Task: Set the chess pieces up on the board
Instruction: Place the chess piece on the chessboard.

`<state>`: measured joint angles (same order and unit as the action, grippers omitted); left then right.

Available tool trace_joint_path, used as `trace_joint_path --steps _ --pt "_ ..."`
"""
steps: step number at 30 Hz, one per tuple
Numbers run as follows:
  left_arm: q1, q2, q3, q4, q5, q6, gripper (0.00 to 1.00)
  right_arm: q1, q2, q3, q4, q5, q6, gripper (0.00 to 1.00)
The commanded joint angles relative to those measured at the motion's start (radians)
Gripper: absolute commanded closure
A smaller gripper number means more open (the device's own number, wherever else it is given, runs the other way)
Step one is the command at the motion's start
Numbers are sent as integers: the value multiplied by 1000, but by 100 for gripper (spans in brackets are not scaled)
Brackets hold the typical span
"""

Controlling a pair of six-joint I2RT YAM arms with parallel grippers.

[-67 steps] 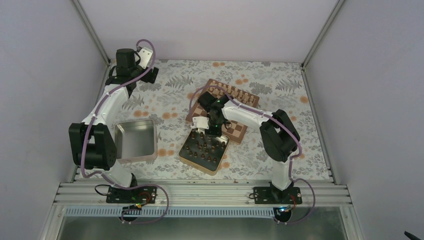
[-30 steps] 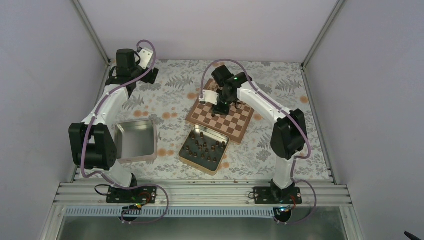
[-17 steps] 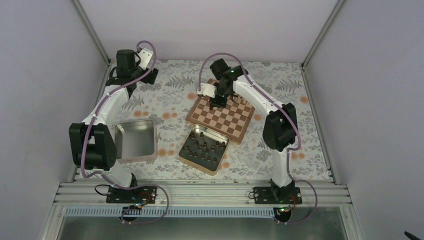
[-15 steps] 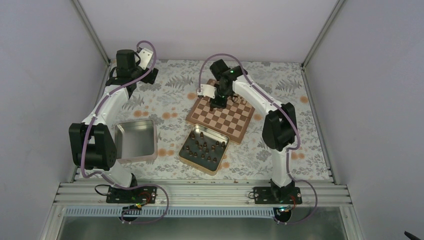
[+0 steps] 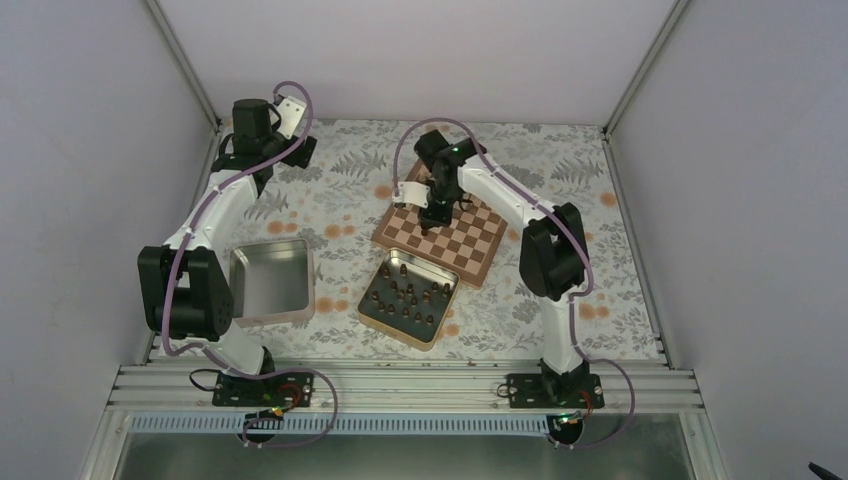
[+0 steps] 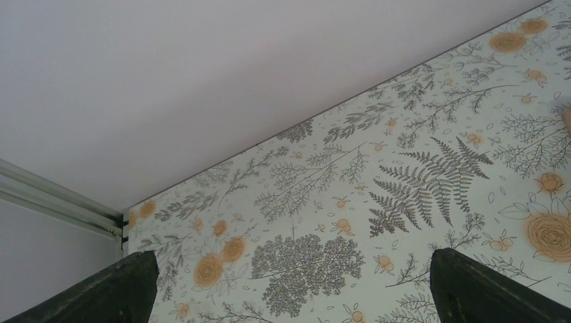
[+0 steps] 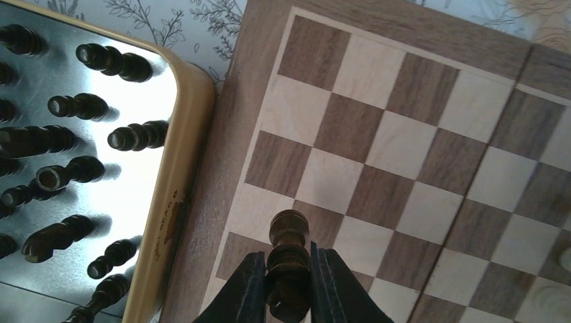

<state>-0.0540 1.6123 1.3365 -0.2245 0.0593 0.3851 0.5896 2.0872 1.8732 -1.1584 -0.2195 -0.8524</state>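
My right gripper (image 7: 288, 282) is shut on a dark brown chess piece (image 7: 288, 252) and holds it above the squares near the board's (image 7: 377, 134) edge that lies beside the tin. In the top view the right gripper (image 5: 433, 212) hangs over the left part of the board (image 5: 470, 245). Several more dark pieces (image 5: 408, 295) lie in the tin (image 5: 372, 318) just in front of the board; they also show in the right wrist view (image 7: 124, 62). My left gripper (image 6: 289, 296) is open and empty over the floral cloth at the back left (image 5: 295, 150).
An empty square metal tin (image 5: 272, 282) sits at the left by the left arm. The tin's tan rim (image 7: 182, 168) touches the board's border. Grey walls close in the table at the back and sides.
My right gripper has gone from the tin of dark pieces to the far left part of the board, carrying a dark piece. The left arm has not moved.
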Motion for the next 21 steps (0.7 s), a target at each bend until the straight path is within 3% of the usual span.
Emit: trace_joint_path --steps 1,21 --pt "3 -16 -9 12 2 12 0 17 37 -18 -15 14 -8 86" --pt "3 -9 -4 6 4 9 0 27 12 -109 66 35 9 86"
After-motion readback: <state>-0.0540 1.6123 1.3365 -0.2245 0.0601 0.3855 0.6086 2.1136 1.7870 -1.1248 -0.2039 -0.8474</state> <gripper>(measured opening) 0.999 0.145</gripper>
